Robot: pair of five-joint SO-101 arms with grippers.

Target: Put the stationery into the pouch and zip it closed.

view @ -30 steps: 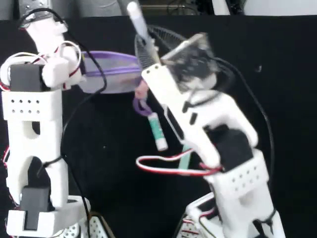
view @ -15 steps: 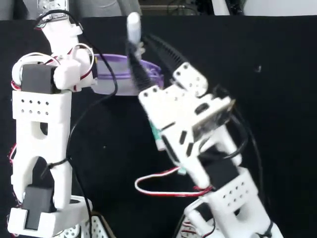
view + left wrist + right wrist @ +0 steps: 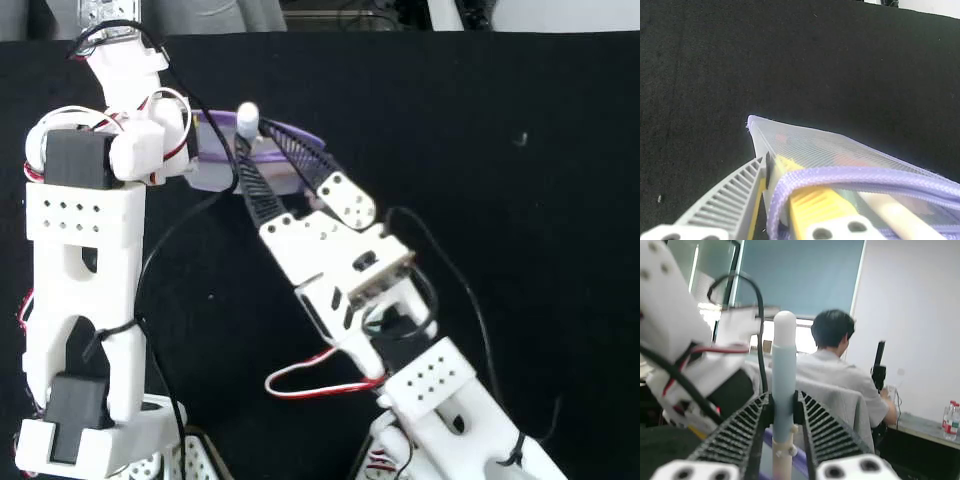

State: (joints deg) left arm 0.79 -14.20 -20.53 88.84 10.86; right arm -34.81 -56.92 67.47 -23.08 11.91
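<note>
The translucent pouch (image 3: 218, 172) with a purple zipper rim is held up at the back left of the black table. My left gripper (image 3: 772, 165) is shut on the pouch's (image 3: 840, 155) edge, with its mouth open; pale and reddish items show through the mesh. My right gripper (image 3: 258, 142) is shut on a pale blue pen with a white cap (image 3: 247, 120), standing upright right at the pouch's mouth. In the right wrist view the pen (image 3: 784, 370) is pinched between the black fingers (image 3: 742, 430), with the purple rim (image 3: 801, 461) just below.
The left arm's white body (image 3: 80, 280) stands tall at the left. The right arm (image 3: 350, 270) crosses the table's middle with a red-and-white cable (image 3: 310, 378) looped beneath. The black cloth (image 3: 520, 200) stretches bare to the right.
The right arm has swung down and to the left, lowering the pen from high above to the pouch's mouth. The left arm shifted the pouch slightly right early on, then held still.
</note>
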